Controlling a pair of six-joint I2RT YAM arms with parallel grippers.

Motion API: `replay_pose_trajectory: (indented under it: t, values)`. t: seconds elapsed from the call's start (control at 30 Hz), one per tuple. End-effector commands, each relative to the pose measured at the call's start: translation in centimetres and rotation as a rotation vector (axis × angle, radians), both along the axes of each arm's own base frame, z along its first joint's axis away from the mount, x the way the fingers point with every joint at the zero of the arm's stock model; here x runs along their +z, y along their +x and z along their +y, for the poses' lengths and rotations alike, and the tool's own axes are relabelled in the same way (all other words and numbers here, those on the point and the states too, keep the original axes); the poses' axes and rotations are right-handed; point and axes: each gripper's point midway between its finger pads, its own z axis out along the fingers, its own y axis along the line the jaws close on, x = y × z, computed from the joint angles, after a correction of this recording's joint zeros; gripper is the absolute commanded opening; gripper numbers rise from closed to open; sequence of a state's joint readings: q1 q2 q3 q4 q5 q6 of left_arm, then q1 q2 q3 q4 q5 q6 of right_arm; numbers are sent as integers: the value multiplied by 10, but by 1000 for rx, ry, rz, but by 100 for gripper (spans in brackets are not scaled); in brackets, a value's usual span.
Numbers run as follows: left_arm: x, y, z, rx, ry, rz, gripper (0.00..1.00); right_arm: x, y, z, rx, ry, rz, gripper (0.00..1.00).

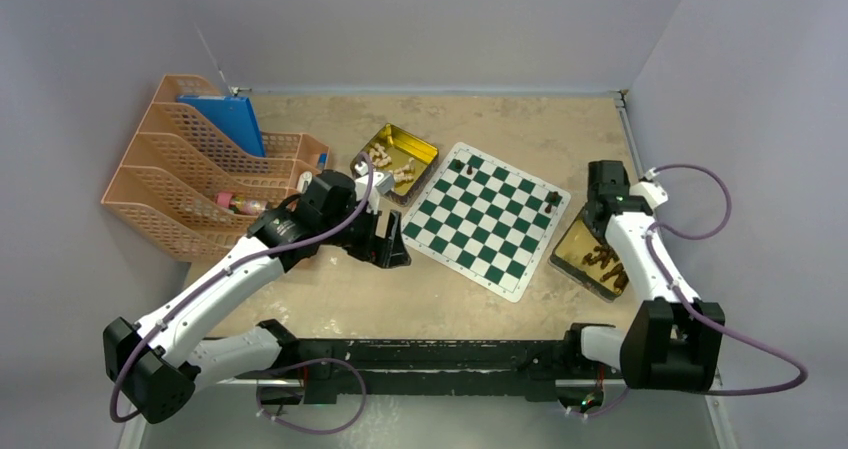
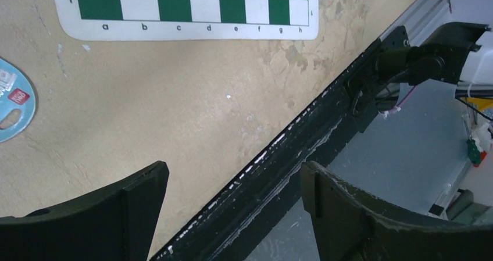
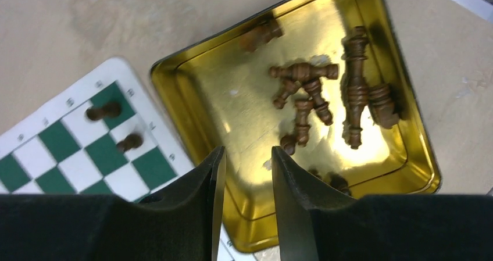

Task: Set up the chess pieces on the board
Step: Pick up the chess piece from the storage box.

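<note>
The green-and-white board [image 1: 470, 241] lies in the middle of the table; its near edge with file letters shows in the left wrist view [image 2: 192, 29]. Two dark chess pieces [image 3: 104, 110] stand on its corner squares beside a gold tin [image 3: 174, 92], and two more dark pieces stand at the far edge. Several dark pieces [image 3: 302, 92] lie loose in that tin. My right gripper [image 3: 247, 153] hovers over the tin's far corner, jaws partly open and empty. My left gripper [image 2: 232, 174] [image 1: 395, 249] hangs wide open and empty over the table, left of the board.
A second gold tin [image 1: 425, 149] holding pale pieces [image 1: 385, 157] sits off the board's far left corner. An orange file rack [image 1: 200, 179] with a blue folder [image 1: 225, 119] fills the left side. A black rail [image 2: 290, 150] runs along the near edge. A round blue label [image 2: 14, 107] lies flat.
</note>
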State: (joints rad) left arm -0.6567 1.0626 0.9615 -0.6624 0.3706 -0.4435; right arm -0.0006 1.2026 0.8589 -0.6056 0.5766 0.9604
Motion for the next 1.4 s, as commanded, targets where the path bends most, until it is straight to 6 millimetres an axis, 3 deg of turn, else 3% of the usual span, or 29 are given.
replay_pose_trajectory:
  t: [0.0,0.2,0.37,0.5,0.63,0.83,1.0,1.17,1.37]
  values:
    - [15,-14,-3,-47,-50,18,83,-2,-3,-24,-43,68,33,38]
    - [15,-15,-1,-58,-49,7,83,-21,-13,-26,-98,176,54,38]
    - [11,-13,3,-52,-16,-8,83,-45,-10,-10,-88,293,87,37]
    - [7,-16,4,-50,-22,4,83,-60,-19,-1,-118,347,133,34]
    - [8,-16,4,-52,-21,4,83,-58,-25,-10,-149,296,122,35]
    - [17,-10,-1,-73,-15,-28,83,-51,-17,-15,-130,270,99,36]
    - [17,-11,-5,-80,-33,-15,83,-58,-26,-11,-136,288,149,36]
    - [17,-10,-7,-85,-39,-15,83,-54,-20,-11,-121,288,119,35]
    - [18,-8,-7,-85,-32,-21,83,-64,-25,-6,-128,315,138,34]
